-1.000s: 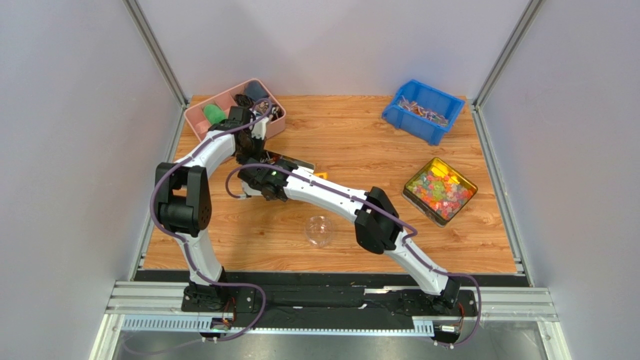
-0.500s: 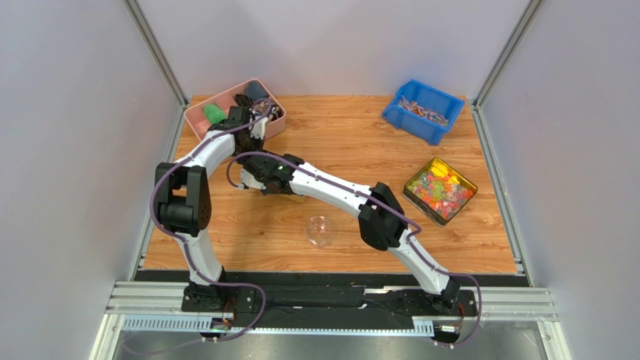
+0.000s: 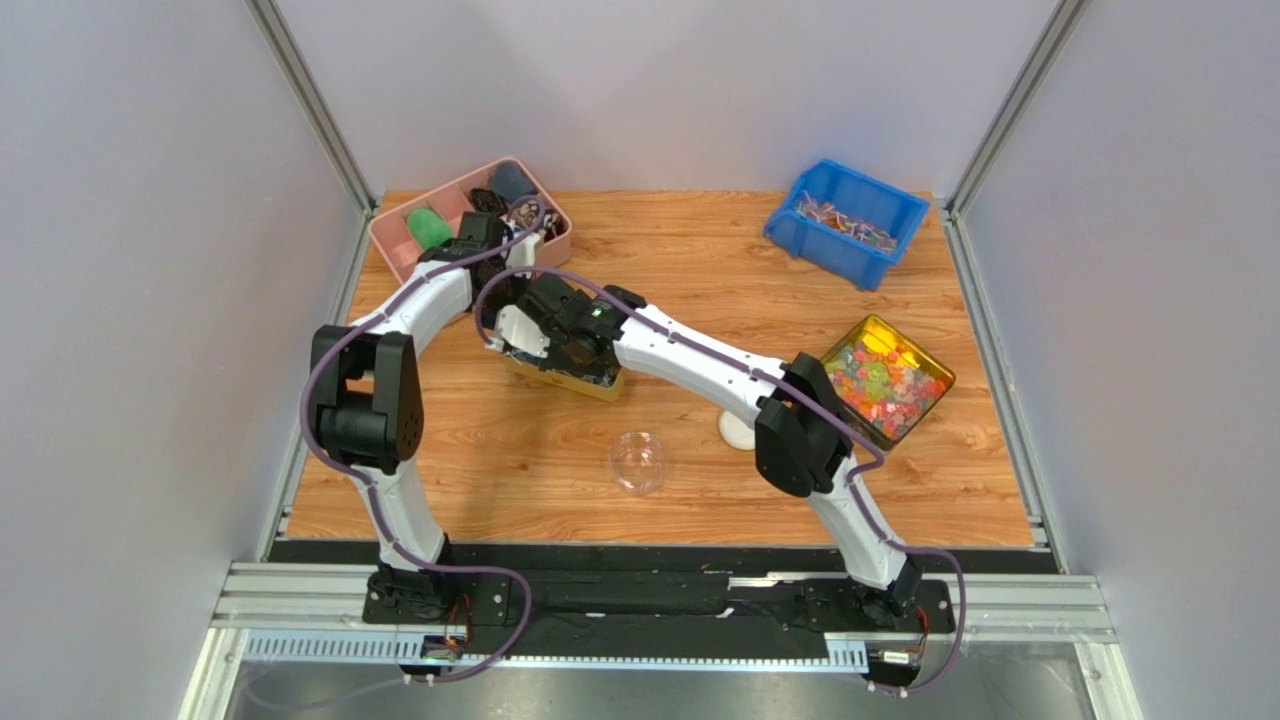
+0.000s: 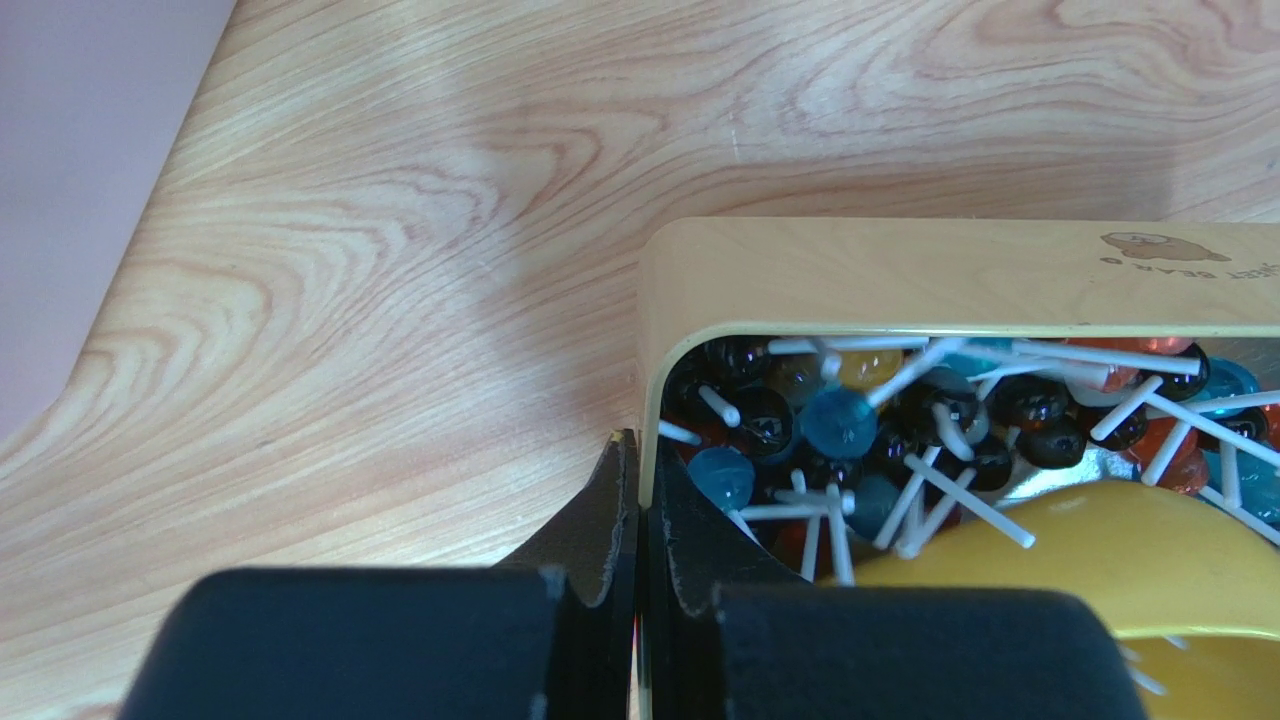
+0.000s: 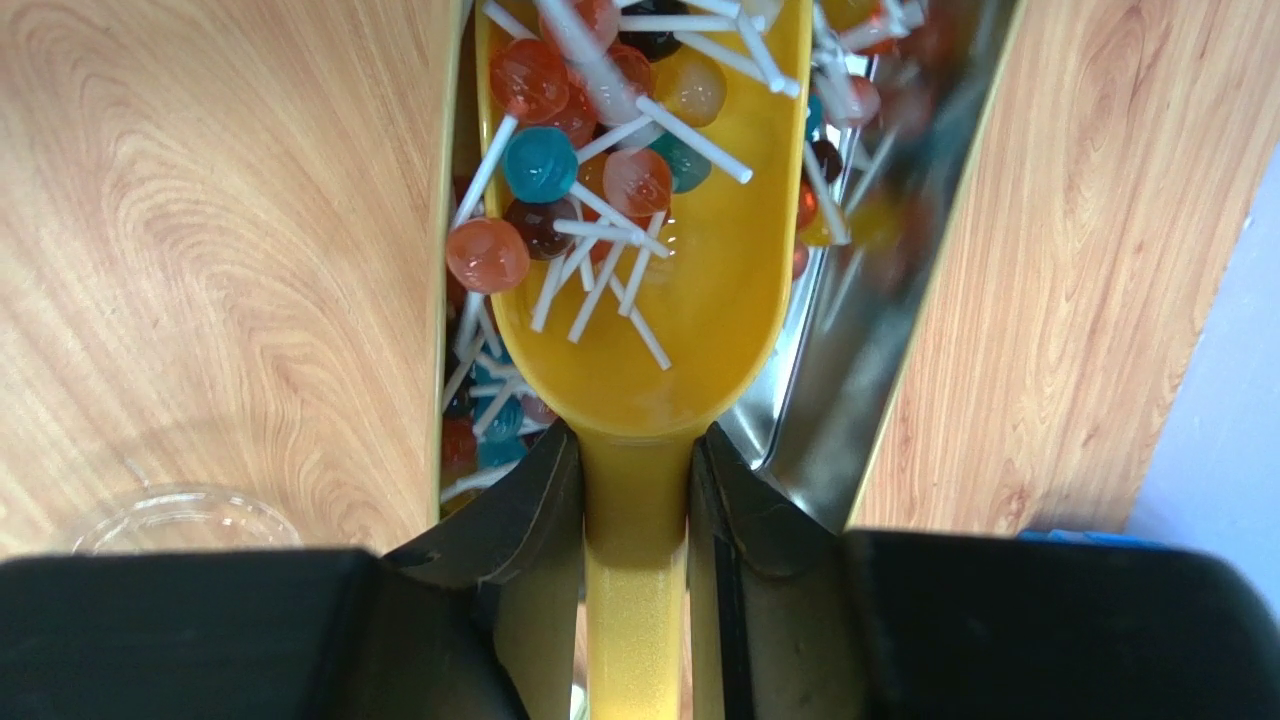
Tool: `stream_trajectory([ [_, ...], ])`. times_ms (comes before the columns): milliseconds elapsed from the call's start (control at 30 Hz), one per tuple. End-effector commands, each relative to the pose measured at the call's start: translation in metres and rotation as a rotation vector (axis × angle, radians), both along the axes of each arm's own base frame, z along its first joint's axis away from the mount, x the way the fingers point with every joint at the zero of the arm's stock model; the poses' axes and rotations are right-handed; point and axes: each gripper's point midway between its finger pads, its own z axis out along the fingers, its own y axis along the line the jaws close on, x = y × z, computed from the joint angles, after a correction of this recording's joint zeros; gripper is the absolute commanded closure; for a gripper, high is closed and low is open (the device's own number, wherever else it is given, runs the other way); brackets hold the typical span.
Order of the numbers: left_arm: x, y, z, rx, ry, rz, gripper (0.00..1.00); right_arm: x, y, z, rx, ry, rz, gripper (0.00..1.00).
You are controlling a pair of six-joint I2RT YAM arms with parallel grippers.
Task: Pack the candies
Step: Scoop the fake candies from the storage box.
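Beneath the right arm (image 3: 691, 372), lollipop tin (image 3: 586, 387) mostly hidden from above.

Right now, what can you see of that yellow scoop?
The yellow scoop looks like glossy plastic: a deep rounded bowl narrowing into a straight handle. The right gripper has its jaws clamped on that handle. The bowl is dipped in the open tin and carries a load of lollipops, red, orange, teal and dark, with white sticks.

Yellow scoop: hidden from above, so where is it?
Right wrist view, centre: the yellow scoop, held by the right gripper, lies in the lollipop tin, left-centre on the table, near the pink tray.
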Motion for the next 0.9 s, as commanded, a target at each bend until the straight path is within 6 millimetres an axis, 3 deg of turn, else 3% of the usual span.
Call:
stream_trajectory([
  [0,0.01,-0.021,0.039,-0.115,-0.09,-0.01,1.0,0.003,0.01,0.045,0.181,-0.014,-0.007,1.0],
  [133,0.01,-0.02,0.039,-0.109,-0.09,-0.009,1.0,-0.001,0.003,0.039,0.166,0.009,0.007,1.0],
  [367,0.01,-0.019,0.035,-0.102,-0.083,-0.008,1.0,0.01,-0.014,0.032,0.158,0.029,-0.039,1.0],
  [867,0.011,-0.017,0.032,-0.091,-0.081,-0.005,1.0,0.026,-0.043,0.047,0.241,0.079,-0.097,1.0],
])
